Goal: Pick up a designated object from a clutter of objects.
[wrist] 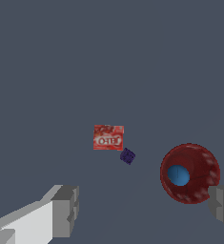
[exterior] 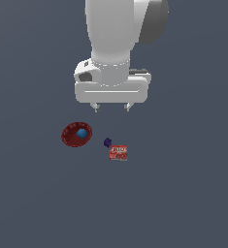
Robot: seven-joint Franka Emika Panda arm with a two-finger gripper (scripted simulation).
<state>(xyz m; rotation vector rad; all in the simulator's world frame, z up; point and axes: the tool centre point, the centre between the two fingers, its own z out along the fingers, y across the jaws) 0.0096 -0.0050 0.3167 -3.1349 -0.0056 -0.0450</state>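
Three things: you can see a dark red bowl (exterior: pixel 76 134) with a blue ball in it, a tiny purple block (exterior: pixel 107 142) and a small red box (exterior: pixel 118 152), all on the grey floor (exterior: pixel 33 203)
Left to right: in the exterior view the bowl comes first, then the purple block, then the red box
Your target: the purple block, the smallest thing; it sits just beside a corner of the red box, and you cannot tell if they touch
Bowl: it lies apart from the block, with bare floor between them
Gripper: the gripper (exterior: pixel 111 106) hangs up high with its two fingers spread wide and nothing held
Which way to go: the block looks to lie almost straight under the gripper, so you need to come down, I think; the wrist view shows the block (wrist: pixel 127 156) between the fingers but farther out in front
Shape: the block looks as wide as it is long, so no side is the long one
Watch out: one finger may bump the red box, I think
Writing: the box (wrist: pixel 108 137) has white letters on it, which read JELL-O
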